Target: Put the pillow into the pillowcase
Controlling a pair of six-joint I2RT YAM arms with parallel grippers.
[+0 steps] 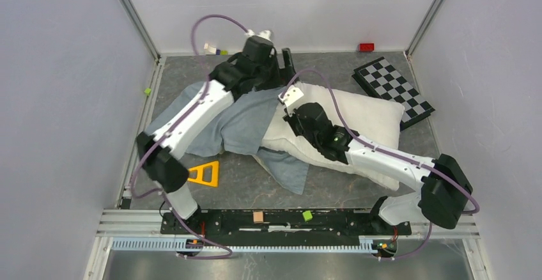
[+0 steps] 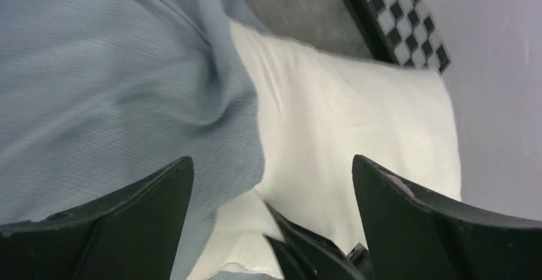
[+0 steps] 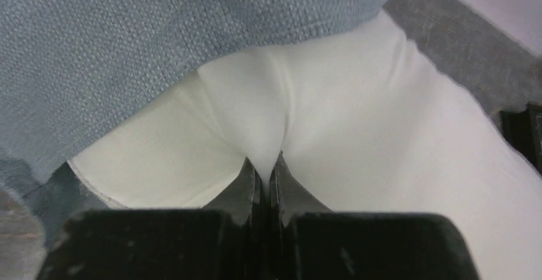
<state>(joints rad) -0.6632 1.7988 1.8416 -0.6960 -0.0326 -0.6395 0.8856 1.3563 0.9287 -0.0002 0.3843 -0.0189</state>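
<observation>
Mid-stuffing: my right gripper [image 3: 265,165] was clenched on a pinch of the pillow [image 1: 358,117], which lay mid-frame with just its left end in the pillowcase [image 1: 240,126], and my left gripper [image 2: 268,165] hung wide open over the hem, so I figured the next move was grabbing that hem and dragging it rightward.

Loose items on the grey desk [image 1: 243,187]
Checkered board [image 1: 393,90] at far right, red block [image 1: 366,47] behind it, orange triangle [image 1: 204,174] near left.

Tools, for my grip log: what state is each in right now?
Left tool: open, holding nothing.
Right tool: closed, pinching a fold of the pillow.
</observation>
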